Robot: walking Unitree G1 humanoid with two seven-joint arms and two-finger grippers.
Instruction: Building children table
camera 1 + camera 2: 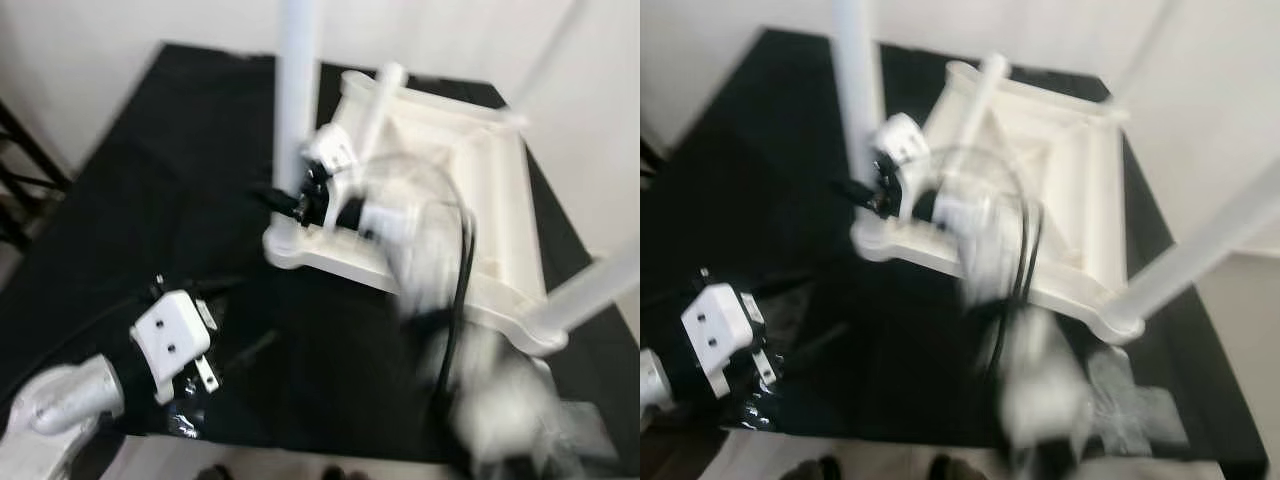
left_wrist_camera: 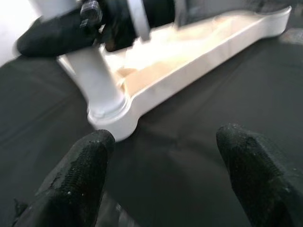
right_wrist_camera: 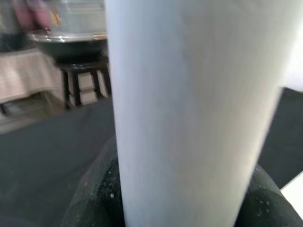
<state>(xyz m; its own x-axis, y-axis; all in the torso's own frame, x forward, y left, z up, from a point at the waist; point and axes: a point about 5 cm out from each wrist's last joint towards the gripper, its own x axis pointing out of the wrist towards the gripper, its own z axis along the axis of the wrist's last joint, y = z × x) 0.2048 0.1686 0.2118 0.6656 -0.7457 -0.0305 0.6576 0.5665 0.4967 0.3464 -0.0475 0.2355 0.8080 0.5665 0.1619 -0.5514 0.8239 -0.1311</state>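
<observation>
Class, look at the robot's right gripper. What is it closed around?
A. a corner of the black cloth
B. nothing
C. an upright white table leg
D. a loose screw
C: the right gripper has its black fingers on both sides of the upright white table leg.

Silver arms, white wrist block [image 1: 172, 340], black cable [image 1: 458, 300], black pincer fingers [image 2: 80, 184]

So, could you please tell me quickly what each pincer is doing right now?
Left pincer: open, empty, hovering over the black cloth.
Right pincer: shut on the white table leg.
</observation>
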